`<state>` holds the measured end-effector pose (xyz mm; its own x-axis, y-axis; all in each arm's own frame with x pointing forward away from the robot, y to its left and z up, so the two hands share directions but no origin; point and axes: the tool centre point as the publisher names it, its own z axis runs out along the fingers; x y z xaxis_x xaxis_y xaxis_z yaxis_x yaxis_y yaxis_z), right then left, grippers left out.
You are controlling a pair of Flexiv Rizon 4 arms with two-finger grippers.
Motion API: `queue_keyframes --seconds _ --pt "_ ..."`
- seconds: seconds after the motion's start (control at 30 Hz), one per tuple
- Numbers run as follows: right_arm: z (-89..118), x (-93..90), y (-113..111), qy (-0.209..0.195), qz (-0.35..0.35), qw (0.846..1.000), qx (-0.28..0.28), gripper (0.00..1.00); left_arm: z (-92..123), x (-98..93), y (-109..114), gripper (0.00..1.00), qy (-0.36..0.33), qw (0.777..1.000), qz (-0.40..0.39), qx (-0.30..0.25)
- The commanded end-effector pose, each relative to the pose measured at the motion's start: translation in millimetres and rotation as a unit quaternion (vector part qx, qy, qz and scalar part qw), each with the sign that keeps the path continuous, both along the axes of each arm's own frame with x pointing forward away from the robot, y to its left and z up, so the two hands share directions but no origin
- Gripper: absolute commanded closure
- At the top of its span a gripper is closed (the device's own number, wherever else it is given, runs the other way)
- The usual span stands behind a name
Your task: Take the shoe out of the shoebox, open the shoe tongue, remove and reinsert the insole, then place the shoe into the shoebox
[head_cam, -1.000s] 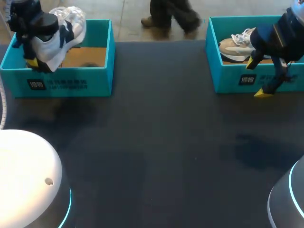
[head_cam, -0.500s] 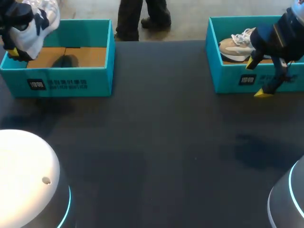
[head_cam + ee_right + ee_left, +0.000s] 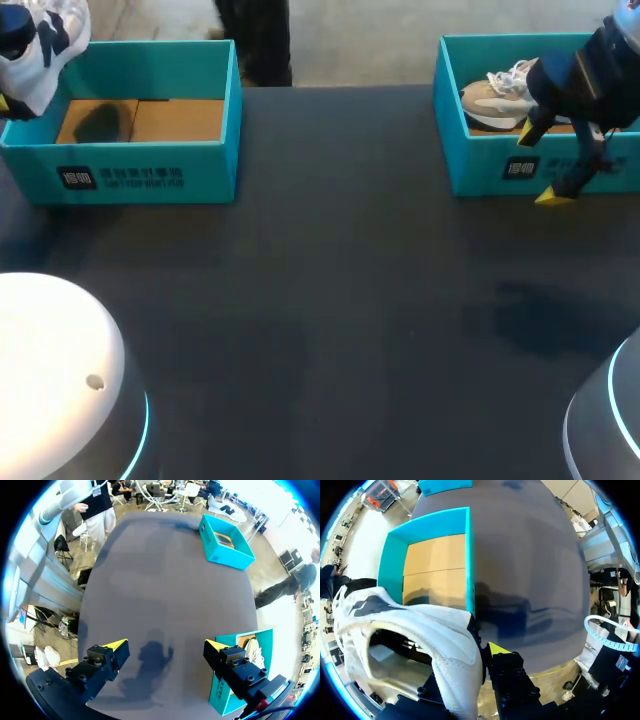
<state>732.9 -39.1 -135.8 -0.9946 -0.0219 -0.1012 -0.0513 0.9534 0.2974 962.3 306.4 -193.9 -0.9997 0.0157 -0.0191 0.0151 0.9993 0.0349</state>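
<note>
Presently, the left pincer (image 3: 470, 652) is found closed on the white shoe (image 3: 420, 630). The shoe's side wall is gripped between the fingers; one yellow tip is seen just beside it and the other is hidden by the shoe. The shoe is held in the air at the bench's far left corner, clear of the left shoebox (image 3: 150, 175), in which only a bare cardboard floor is seen.

The right pincer (image 3: 165, 647) is recorded as spread wide and holding nothing. It hangs over the bench (image 3: 330, 300) near the far right corner, just in front of the right shoebox (image 3: 490, 170). A beige shoe (image 3: 495, 95) lies inside that box, untouched.

Progress is judged as follows. The first step, removal of the shoe from its box, is taken as done for the white shoe. The shoe has not been set down. The tongue and insole cannot be clearly made out, and the steps concerning them are judged outstanding. Return of the shoe to the shoebox is likewise left.
</note>
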Motion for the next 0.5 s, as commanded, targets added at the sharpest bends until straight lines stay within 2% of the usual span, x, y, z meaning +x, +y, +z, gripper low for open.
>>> queue_keyframes --seconds 0.03,0.2,0.5 --pt "-0.5 1.8 1.2 0.002 0.0 1.0 -0.002 0.0 -4.1 19.3 8.0 1.0 0.008 1.0 0.002 -0.014" --pt "-0.5 1.8 1.2 0.002 0.0 1.0 -0.002 0.0 -11.1 33.1 11.4 1.0 0.018 1.0 0.012 -0.003" --pt "-0.5 1.8 1.2 0.002 0.0 1.0 -0.002 0.0 -11.1 33.1 11.4 1.0 0.018 1.0 0.012 -0.003"
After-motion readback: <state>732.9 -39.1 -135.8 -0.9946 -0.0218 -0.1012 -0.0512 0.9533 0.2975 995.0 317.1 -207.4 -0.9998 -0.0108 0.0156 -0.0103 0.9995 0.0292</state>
